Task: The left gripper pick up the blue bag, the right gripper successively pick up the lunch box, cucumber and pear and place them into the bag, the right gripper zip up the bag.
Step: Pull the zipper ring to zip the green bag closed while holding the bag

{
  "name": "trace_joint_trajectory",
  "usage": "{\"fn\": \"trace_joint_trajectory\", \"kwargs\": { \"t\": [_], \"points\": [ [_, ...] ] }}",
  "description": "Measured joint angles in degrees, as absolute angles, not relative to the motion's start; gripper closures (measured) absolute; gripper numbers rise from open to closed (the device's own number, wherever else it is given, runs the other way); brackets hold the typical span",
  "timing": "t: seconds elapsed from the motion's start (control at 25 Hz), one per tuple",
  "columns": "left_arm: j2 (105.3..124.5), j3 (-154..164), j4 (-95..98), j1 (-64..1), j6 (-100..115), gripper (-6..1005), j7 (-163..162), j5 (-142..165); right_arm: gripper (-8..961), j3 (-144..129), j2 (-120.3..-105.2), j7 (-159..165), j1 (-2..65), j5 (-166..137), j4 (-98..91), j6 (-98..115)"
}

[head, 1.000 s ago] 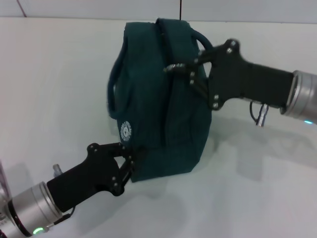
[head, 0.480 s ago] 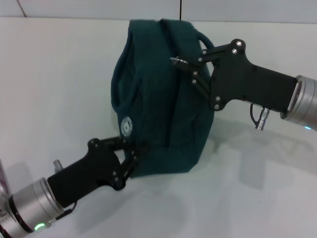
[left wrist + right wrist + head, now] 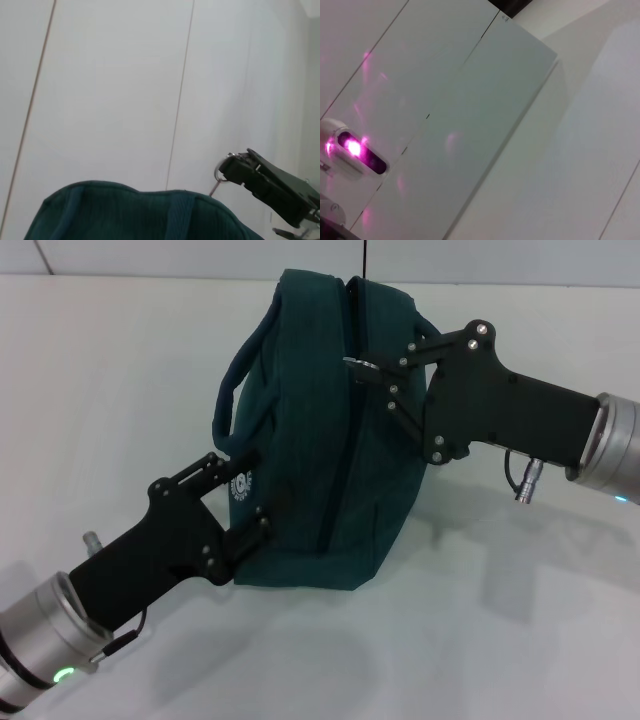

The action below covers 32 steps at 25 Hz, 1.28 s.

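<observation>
The blue bag (image 3: 320, 460) stands on the white table, leaning a little, its zip line running down the middle. My left gripper (image 3: 245, 500) is at the bag's lower left corner, open, with one finger above the round logo and the other below it. My right gripper (image 3: 368, 368) is at the bag's top right, shut on the metal zip pull (image 3: 358, 364). In the left wrist view the bag's top (image 3: 130, 215) fills the lower edge, and the right gripper (image 3: 230, 167) pinches the ring pull (image 3: 220, 175). The lunch box, cucumber and pear are out of view.
The white table (image 3: 110, 370) surrounds the bag on all sides. A pale panelled wall (image 3: 110, 90) stands behind. The right wrist view shows only white panels and a pink-lit device (image 3: 355, 150).
The left gripper has moved up and left along the bag's side and its fingers have spread apart. The bag has shifted and leans more to the right. The right gripper still holds the zip pull.
</observation>
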<state>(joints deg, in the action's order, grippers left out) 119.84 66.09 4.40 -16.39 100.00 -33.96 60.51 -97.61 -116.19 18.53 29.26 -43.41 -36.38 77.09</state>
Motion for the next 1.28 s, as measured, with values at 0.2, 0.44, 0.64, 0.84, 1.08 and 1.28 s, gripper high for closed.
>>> {"fn": "trace_joint_trajectory", "kwargs": {
  "t": [0.2, 0.44, 0.64, 0.84, 1.08, 1.28],
  "points": [
    [120.24, 66.1, 4.2, -17.1, 100.3, 491, -35.7, 58.1, 934, -97.6, -116.19, 18.5, 29.5, -43.4, -36.4, 76.7],
    [120.31, 66.1, 4.2, -18.7, 100.1, 307, -38.4, 56.8, 933, -97.6, -116.19, 18.4, 29.6, -43.5, -36.4, 76.6],
    [120.29, 66.1, 3.8, -19.9, 99.9, 215, -39.2, 56.3, 933, -97.6, -116.19, 17.2, 29.4, -43.5, -36.4, 76.6],
    [120.29, 66.1, 3.4, -20.3, 98.1, 240, -39.2, 55.4, 934, -97.6, -116.19, 17.1, 29.3, -43.5, -36.3, 76.5],
    [120.31, 66.1, 3.4, -20.3, 97.1, 270, -39.3, 55.4, 934, -97.6, -116.19, 17.0, 29.4, -42.7, -36.2, 76.5],
    [120.32, 66.1, 3.4, -20.3, 96.4, 467, -39.0, 54.8, 934, -97.6, -116.19, 17.0, 29.6, -42.7, -36.3, 76.5]
  ]
}}
